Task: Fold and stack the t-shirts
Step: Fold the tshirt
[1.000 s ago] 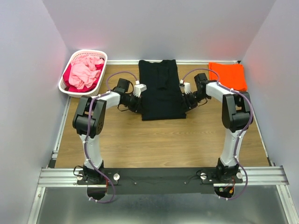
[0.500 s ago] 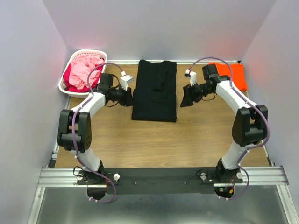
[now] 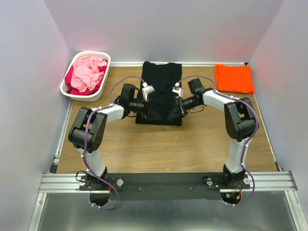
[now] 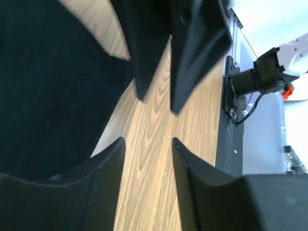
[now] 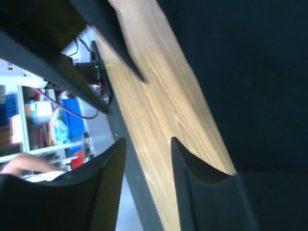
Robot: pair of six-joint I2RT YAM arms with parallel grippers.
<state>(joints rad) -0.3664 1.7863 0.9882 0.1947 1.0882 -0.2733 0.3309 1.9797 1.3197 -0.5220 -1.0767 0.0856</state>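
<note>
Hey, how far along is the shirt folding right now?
Done: the orange t-shirt lies folded at the far right. In hand: the black t-shirt is a narrow strip mid-table; the left gripper and right gripper sit open by its near side edges, holding nothing. Left: finish folding it and stack the two; the basket holds pink and red cloth.

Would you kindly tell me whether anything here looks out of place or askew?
Nothing stands out: the black t-shirt lies folded mid-table, the orange t-shirt sits folded at the far right, the basket stands upright.
</note>
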